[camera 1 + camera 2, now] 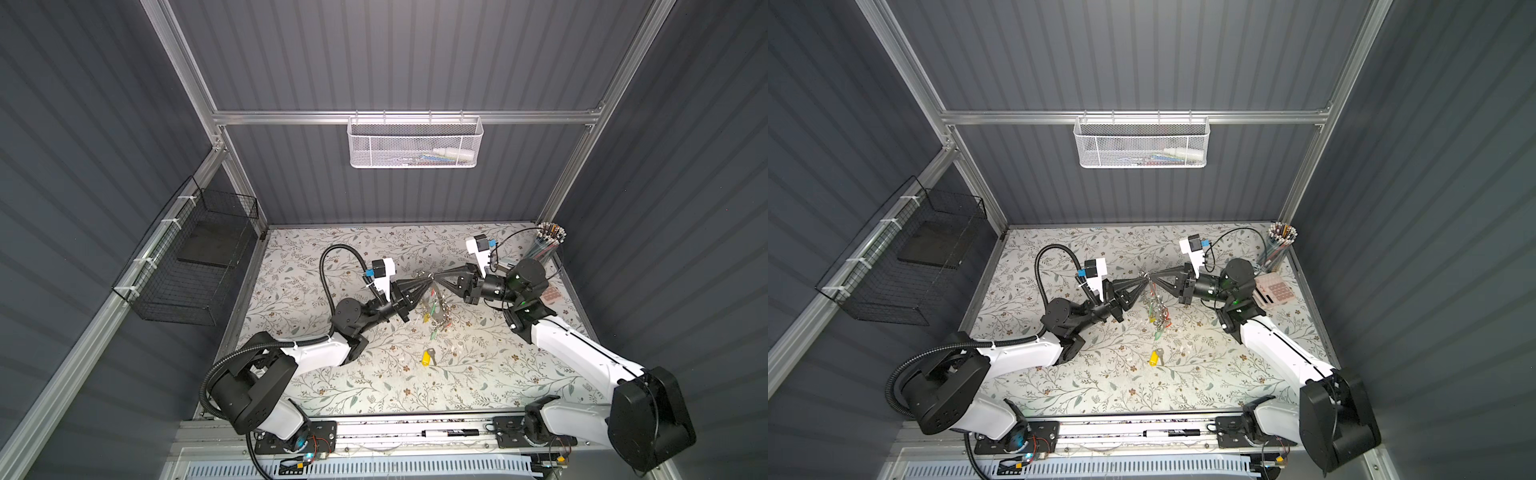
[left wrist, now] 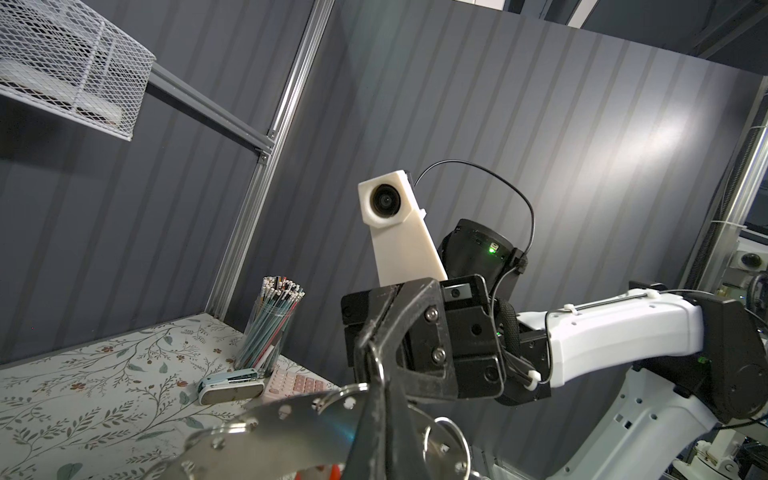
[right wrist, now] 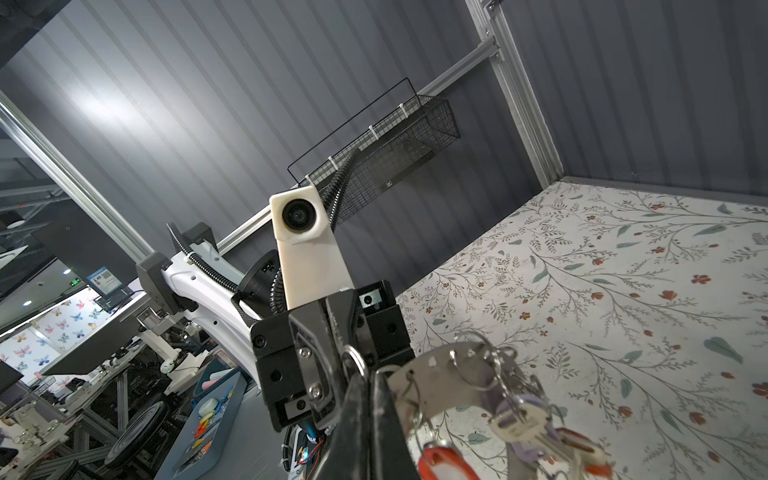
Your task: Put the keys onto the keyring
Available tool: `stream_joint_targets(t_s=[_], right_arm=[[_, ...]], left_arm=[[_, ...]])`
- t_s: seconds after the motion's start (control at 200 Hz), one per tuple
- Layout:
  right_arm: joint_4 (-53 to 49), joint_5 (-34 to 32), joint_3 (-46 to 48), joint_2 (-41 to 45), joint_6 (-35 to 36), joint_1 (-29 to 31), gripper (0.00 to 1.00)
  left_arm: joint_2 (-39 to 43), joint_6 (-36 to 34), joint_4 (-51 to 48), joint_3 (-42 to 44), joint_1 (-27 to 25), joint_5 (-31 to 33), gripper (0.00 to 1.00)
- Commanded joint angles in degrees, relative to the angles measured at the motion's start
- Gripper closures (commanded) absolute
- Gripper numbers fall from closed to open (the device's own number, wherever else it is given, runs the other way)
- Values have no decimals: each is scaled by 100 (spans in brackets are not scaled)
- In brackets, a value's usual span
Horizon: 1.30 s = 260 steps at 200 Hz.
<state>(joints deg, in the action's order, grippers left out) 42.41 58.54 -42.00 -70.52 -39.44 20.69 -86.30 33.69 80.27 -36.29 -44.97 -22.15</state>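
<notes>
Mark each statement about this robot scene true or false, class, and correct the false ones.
1. The keyring lies flat on the table. False: the left gripper and right gripper hold it up between them.
2. A yellow-tagged key lies on the table, off the keyring. True.
3. The right gripper stands wide open. False: it is shut.
4. The pen cup stands in the table's front left corner. False: it stands in the back right corner.
5. A white mesh basket hangs on the back rail. True.
</notes>
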Motion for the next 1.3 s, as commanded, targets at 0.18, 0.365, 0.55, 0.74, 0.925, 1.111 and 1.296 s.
stream_joint_targets(t_s=[0.18, 0.365, 0.55, 0.74, 0.925, 1.111, 1.296], right_arm=[[-954, -348, -93, 311, 885, 15, 100], [-1213, -433, -167, 340, 1129, 23, 100], [-1759, -588, -280, 445, 1624, 16, 100], [-2560, -703, -466, 601, 2554, 57, 100], [-2763, -671, -472, 686, 3308, 57, 100], [-3100, -488, -572, 794, 4162, 65, 100], [-3564, -268, -827, 762, 4504, 76, 100]], left_arm=[[439, -336, -1032, -74, 74, -60, 90], [674, -358, -1406, -25, 211, -170, 85], [966, -351, -2011, -60, 508, -450, 78], [1352, -826, -3519, -370, 1255, -1547, 60], [1271, -3076, -7083, -1789, 1274, -2819, 58], [808, -4193, -8929, -2874, 1262, -2907, 61], [296, -5145, -10269, -3718, 1082, -2718, 66]])
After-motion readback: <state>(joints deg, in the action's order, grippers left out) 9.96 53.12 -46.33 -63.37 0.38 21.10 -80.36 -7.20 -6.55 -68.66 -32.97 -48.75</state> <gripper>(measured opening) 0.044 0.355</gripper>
